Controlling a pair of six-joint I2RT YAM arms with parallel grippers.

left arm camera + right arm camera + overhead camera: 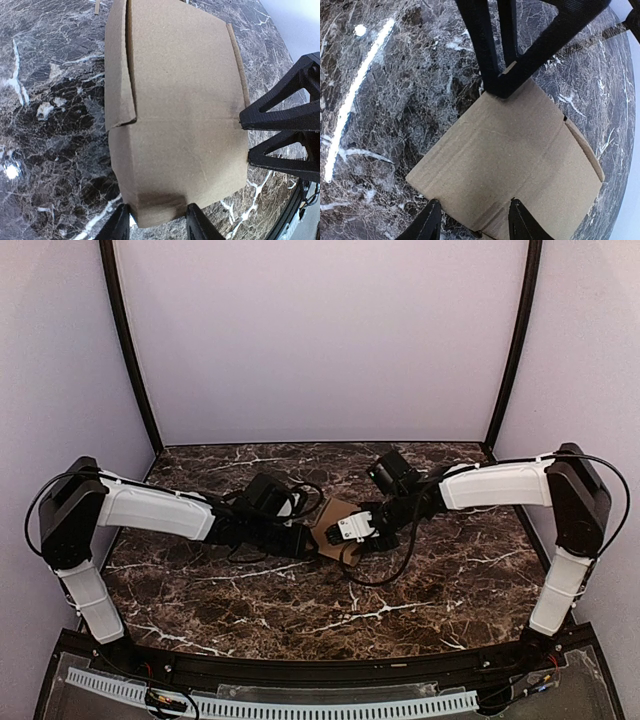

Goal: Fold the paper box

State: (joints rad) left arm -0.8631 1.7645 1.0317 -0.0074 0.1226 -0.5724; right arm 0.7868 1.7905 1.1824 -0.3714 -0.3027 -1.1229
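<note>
The paper box (335, 517) is plain brown cardboard, partly folded, lying mid-table between both arms. In the left wrist view the paper box (180, 110) fills the middle, with a side flap along its left edge. My left gripper (157, 209) is shut on its narrow near end, a finger against each side. My right gripper (474, 202) is open against a side edge of the paper box (520, 150), its two fingertips spread apart. Its fingers (280, 117) touch the box's right edge in the left wrist view. From above, left gripper (308, 540) and right gripper (347, 534) face each other.
The dark marble table (450, 580) is enclosed by pale walls (320, 340) at the back and sides, with black poles at the corners. Cables loop from both wrists close to the box. A small cardboard scrap (97, 6) lies beyond the box.
</note>
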